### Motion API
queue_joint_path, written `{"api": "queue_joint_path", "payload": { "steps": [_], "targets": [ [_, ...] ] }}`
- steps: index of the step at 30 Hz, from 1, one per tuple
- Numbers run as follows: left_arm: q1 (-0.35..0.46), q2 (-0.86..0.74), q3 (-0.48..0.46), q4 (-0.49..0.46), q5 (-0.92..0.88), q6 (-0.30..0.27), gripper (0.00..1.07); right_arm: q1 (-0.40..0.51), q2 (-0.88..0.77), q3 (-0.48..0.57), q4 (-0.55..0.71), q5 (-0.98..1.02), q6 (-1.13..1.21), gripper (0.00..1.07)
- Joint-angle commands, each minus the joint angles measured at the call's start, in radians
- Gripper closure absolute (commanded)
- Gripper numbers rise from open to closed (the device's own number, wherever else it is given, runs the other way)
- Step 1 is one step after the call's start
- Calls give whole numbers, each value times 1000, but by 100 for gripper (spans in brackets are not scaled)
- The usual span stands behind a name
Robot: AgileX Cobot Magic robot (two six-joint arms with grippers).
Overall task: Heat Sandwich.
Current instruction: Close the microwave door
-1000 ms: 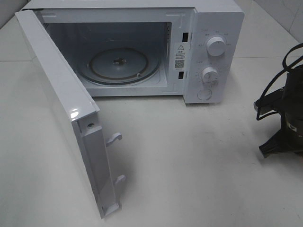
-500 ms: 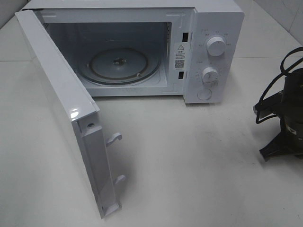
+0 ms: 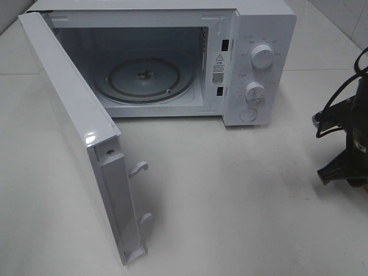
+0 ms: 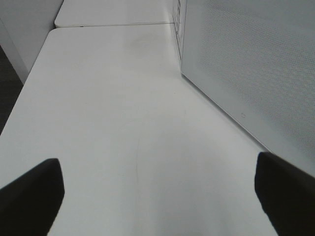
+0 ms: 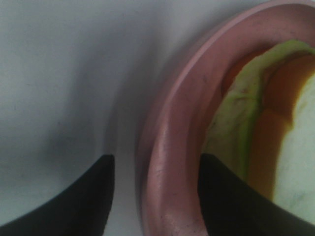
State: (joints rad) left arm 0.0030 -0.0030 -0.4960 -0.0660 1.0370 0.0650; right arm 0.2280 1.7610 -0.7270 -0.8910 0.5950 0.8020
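The sandwich (image 5: 256, 113), showing green lettuce, an orange-red layer and white bread, lies on a round pink plate (image 5: 172, 137) and appears only in the right wrist view. My right gripper (image 5: 155, 157) is open and straddles the plate's rim, one finger outside on the table and the other inside by the sandwich. Seen from the high camera, the right arm (image 3: 345, 161) sits at the right edge, and the sandwich and all but a sliver of the plate's rim are out of sight there. My left gripper (image 4: 157, 196) is open wide over bare table, holding nothing.
The white microwave (image 3: 253, 57) stands at the back with its door (image 3: 75, 126) swung out to the front left. Its glass turntable (image 3: 144, 77) has nothing on it. The door's outer face (image 4: 256, 64) is near my left gripper. A white table (image 3: 230, 201) lies in front.
My right gripper's fingers have spread apart and the right arm has shifted slightly further right in the high view. The left arm, microwave and door have not moved.
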Motion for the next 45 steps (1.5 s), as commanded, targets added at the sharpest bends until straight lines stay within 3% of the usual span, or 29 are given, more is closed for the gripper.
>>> {"api": "queue_joint_path", "payload": {
  "steps": [1, 6, 8, 14, 18, 45],
  "targets": [
    [5, -27, 3, 2, -8, 1, 7, -4, -57, 3, 54, 18, -63, 50],
    [5, -27, 3, 2, -8, 1, 7, -4, -156, 3, 160, 30, -171, 48],
    [5, -27, 3, 2, -8, 1, 7, -4, -223, 3, 260, 39, -260, 46],
    [5, -27, 3, 2, -8, 1, 7, -4, -368, 3, 466, 51, -475, 31],
    [5, -27, 3, 2, -8, 1, 7, -4, -453, 3, 555, 82, -540, 29],
    [5, -27, 3, 2, -8, 1, 7, -4, -1025, 5, 773, 326, -675, 31]
  ]
}}
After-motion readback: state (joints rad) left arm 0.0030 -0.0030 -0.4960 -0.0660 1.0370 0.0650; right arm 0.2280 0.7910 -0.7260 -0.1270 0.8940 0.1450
